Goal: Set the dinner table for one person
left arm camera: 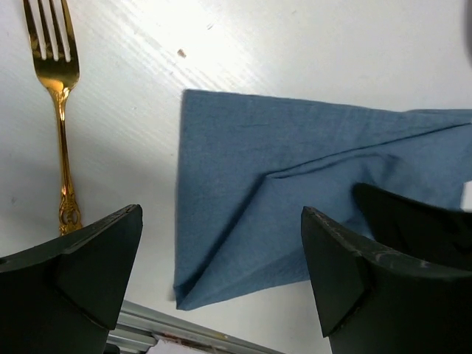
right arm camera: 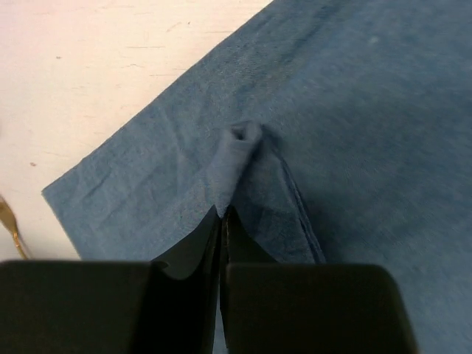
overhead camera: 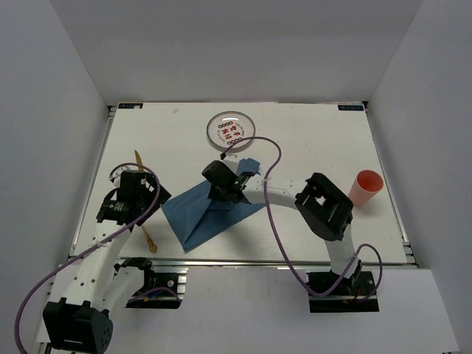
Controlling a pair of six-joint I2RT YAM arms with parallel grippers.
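Blue cloth [right arm camera: 332, 110], lying centrally on the white dinner table [overhead camera: 310, 133], was pinched by the closed right gripper [right arm camera: 223, 221], which needed a slow, low pull to spread it flat, while the left gripper [left arm camera: 220, 221] stood wide.

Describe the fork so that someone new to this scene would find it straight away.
Start at the white dinner table and go to its left side, left of the blue cloth. The fork lies flat there, partly under the left arm. It is the only gold, slender thing in view.
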